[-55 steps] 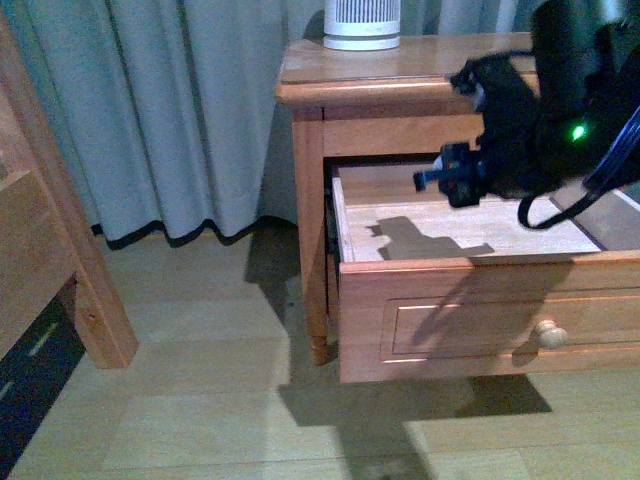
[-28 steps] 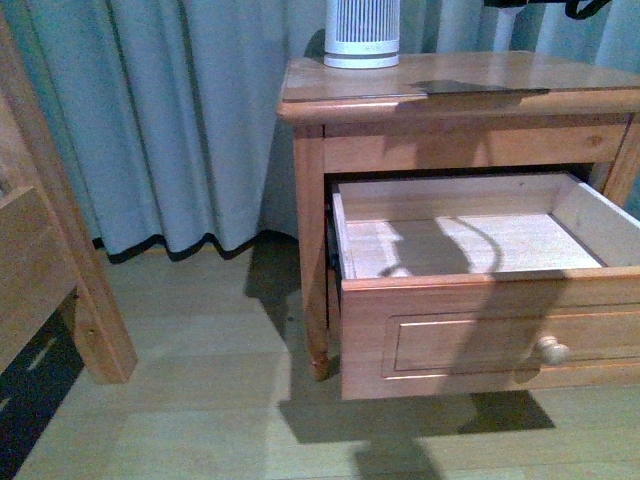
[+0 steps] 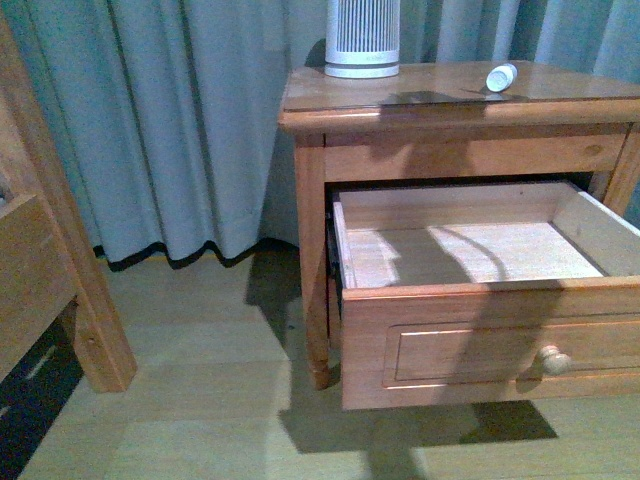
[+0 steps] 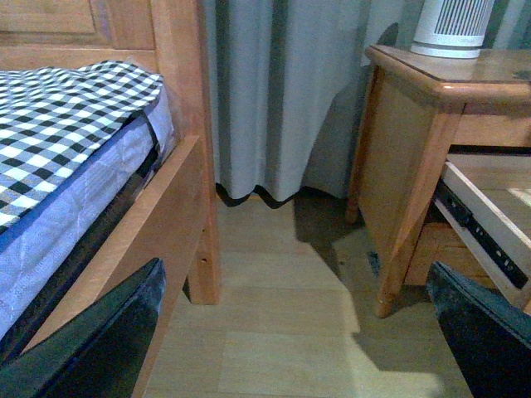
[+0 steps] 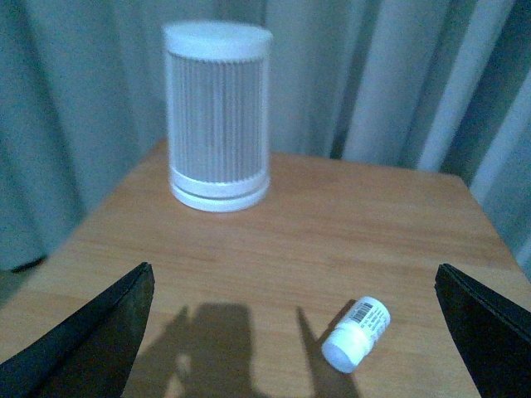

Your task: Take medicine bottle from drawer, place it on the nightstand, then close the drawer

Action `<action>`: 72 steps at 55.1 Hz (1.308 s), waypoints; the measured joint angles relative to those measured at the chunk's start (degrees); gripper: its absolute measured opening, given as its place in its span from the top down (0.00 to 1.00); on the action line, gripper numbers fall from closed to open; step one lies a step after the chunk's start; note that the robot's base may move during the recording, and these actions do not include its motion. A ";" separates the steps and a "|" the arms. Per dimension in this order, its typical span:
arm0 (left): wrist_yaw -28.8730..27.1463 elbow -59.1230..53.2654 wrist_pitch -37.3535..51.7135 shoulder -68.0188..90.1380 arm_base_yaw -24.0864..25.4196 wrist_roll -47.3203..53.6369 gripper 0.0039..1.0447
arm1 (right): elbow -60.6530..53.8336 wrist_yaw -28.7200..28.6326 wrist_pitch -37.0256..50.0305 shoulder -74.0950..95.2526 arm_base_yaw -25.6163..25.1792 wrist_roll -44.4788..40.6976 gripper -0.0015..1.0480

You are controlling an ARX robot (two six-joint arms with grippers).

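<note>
Newly arrived white medicine bottle (image 3: 501, 77) lies sideways on nightstand (image 3: 340, 92).

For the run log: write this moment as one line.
medicine bottle: lying on nightstand top | drawer: open | right claw: open, empty, over nightstand | left claw: open, empty

No legible text; the medicine bottle (image 5: 358, 332) bears a barcode label (too blurred to read).
</note>
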 joint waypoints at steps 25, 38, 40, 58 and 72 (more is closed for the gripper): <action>0.00 0.00 0.00 0.00 0.00 0.00 0.06 | -70.14 1.60 13.11 -38.14 -3.13 6.27 0.64; 0.00 0.00 0.00 0.00 0.00 0.00 0.06 | -81.18 5.42 31.08 -24.55 -4.63 6.08 0.78; 0.00 0.00 0.00 0.00 0.00 0.00 0.06 | -80.26 5.99 34.32 -20.98 -5.01 5.49 0.79; 0.00 0.00 0.00 0.00 0.00 0.02 0.06 | -59.19 8.31 37.38 3.78 -6.95 0.13 0.79; 0.00 0.00 0.00 0.00 0.00 0.00 0.06 | -35.89 9.29 28.74 16.79 -6.80 -2.34 0.79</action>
